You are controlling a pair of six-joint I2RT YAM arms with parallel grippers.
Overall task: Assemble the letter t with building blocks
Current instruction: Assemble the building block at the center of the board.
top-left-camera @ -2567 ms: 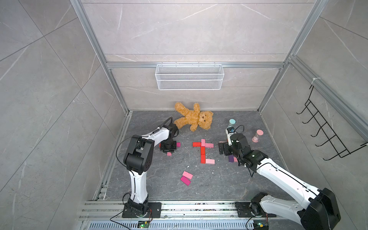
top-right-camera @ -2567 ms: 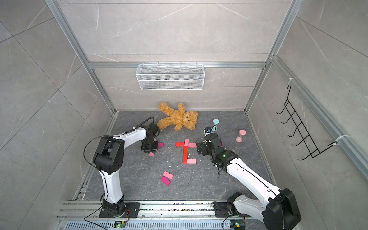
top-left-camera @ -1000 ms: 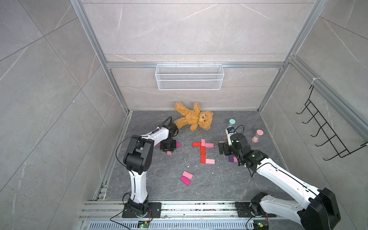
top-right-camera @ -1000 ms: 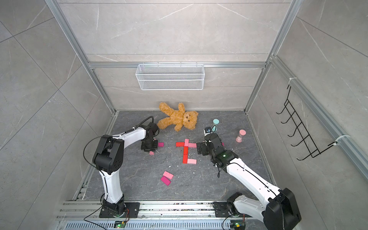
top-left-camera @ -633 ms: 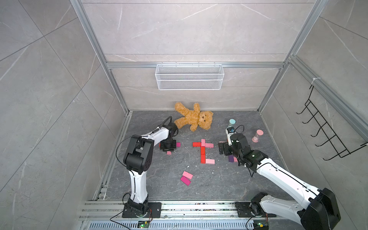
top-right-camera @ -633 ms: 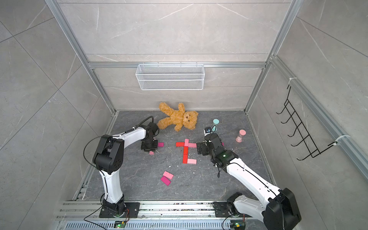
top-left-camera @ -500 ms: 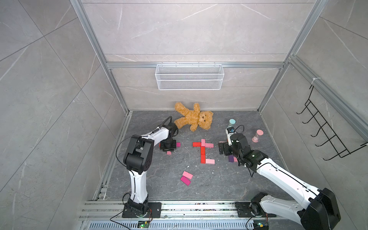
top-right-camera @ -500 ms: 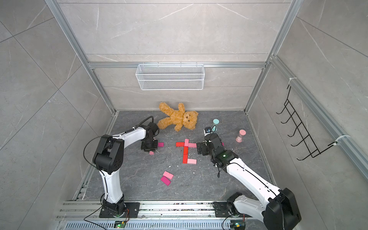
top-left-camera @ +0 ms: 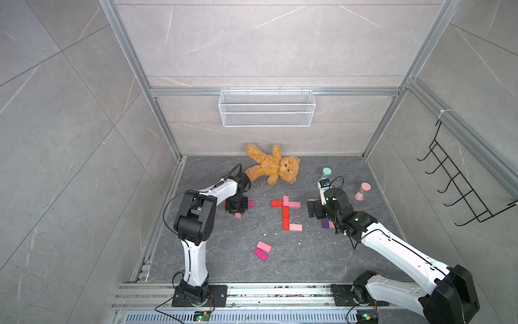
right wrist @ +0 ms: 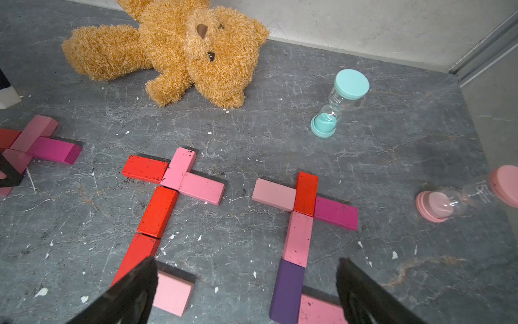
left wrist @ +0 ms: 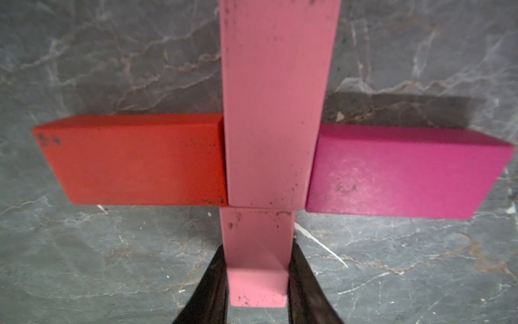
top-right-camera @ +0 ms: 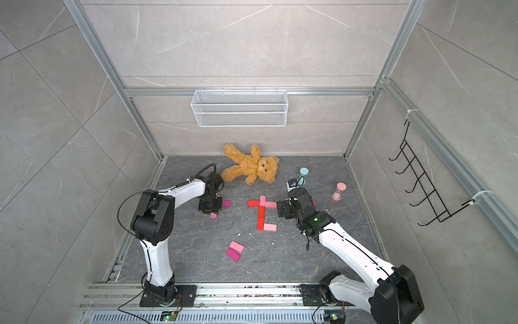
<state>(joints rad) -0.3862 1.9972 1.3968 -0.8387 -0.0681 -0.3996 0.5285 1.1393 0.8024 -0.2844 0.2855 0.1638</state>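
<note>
Left gripper (left wrist: 257, 252) is clamped on the held pink block (left wrist: 256, 227), with one black finger (left wrist: 213, 280) on each long side. The block's far end butts against the upper pink block (left wrist: 277, 98). That one sits between a red block (left wrist: 134, 160) and a magenta block (left wrist: 400, 174), making a cross on the grey table (left wrist: 84, 266). I can't tell whether the held block lies flat or is slightly lifted. In a top view the left gripper (top-left-camera: 236, 207) covers most of this group.

Right gripper (right wrist: 246, 262) has its jaws wide apart and holds nothing. It hangs over the low ends of the middle t (right wrist: 158, 211) and the right t (right wrist: 298, 238). Both letters lie flat, each with a small foot block at the bottom of the stem. The right t's stem includes the purple block (right wrist: 288, 289), which is hidden by the right arm in the top right view only.

Two spares, a loose pink block (top-left-camera: 263, 246) and a loose magenta block (top-left-camera: 260, 254), touch each other nearer the arm bases, well apart from the letters.

Also on the table are a teddy bear (top-left-camera: 273, 168) by the back wall, a teal hourglass (right wrist: 339, 103) and a pink hourglass (right wrist: 437, 203).
</note>
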